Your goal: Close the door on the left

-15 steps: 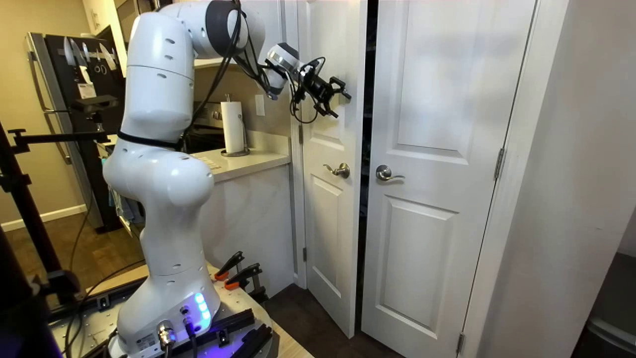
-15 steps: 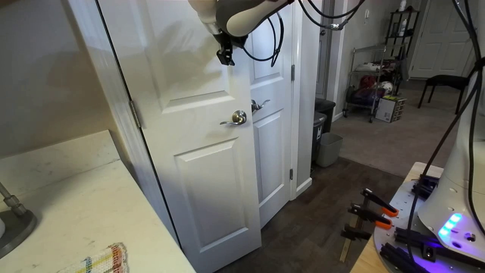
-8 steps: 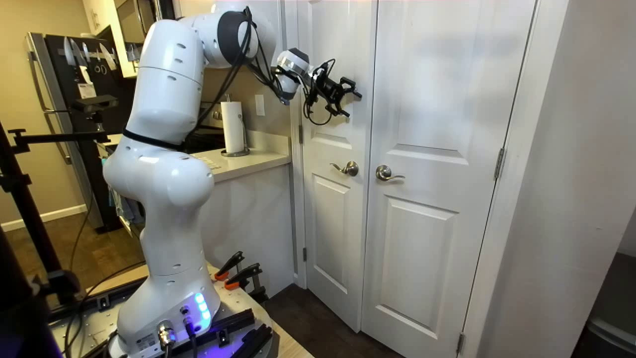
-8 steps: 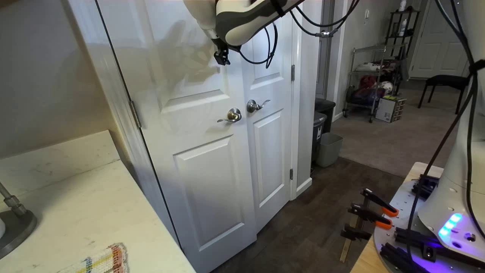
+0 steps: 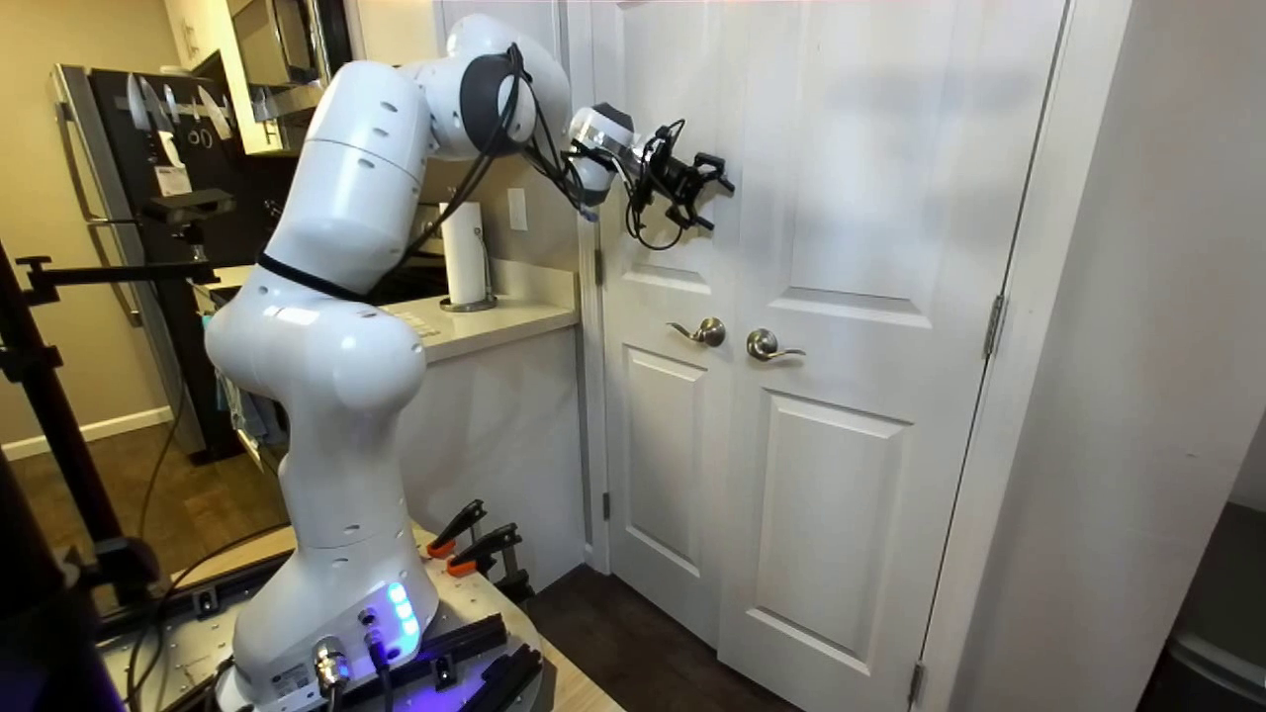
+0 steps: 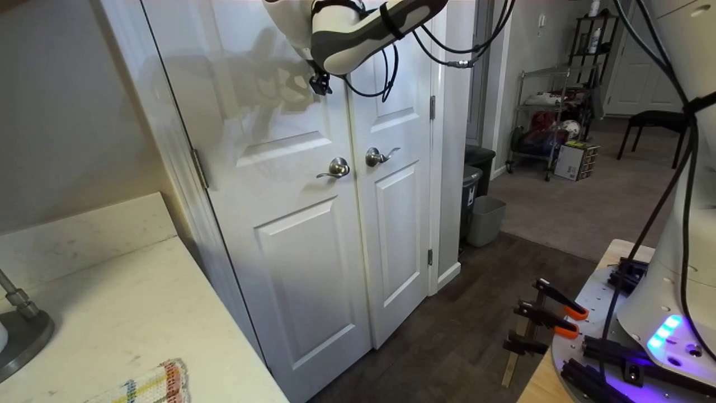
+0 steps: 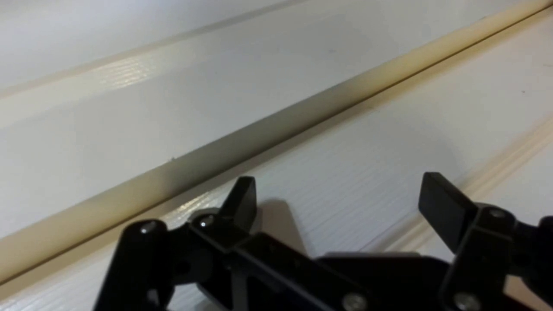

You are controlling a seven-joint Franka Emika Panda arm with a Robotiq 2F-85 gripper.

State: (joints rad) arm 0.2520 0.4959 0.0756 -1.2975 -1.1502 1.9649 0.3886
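Note:
The door (image 5: 665, 445) is the left white panelled leaf, hinged on its left edge, with a silver lever handle (image 5: 709, 331) near its right edge. The door also shows in an exterior view (image 6: 305, 280). It stands almost level with the right leaf (image 5: 841, 494), no dark gap between them. In the wrist view, the right leaf's edge (image 7: 276, 125) stands slightly proud of the door (image 7: 345, 172). My gripper (image 5: 720, 206) is open and empty at the door's upper part, near the seam. Its fingertips (image 7: 245, 190) are at or very near the surface; contact cannot be told.
The right leaf carries its own lever handle (image 5: 767, 344) near its left edge. A counter (image 6: 112, 313) with a paper towel roll (image 5: 463, 252) stands left of the doors. Clamps (image 6: 545, 313) stick out from the robot's table edge. Bins (image 6: 485, 221) stand beyond the right door frame.
The door has swung inward, away from the robot, and the dark gap between the leaves has gone. The arm and open gripper have moved forward and right along with the door.

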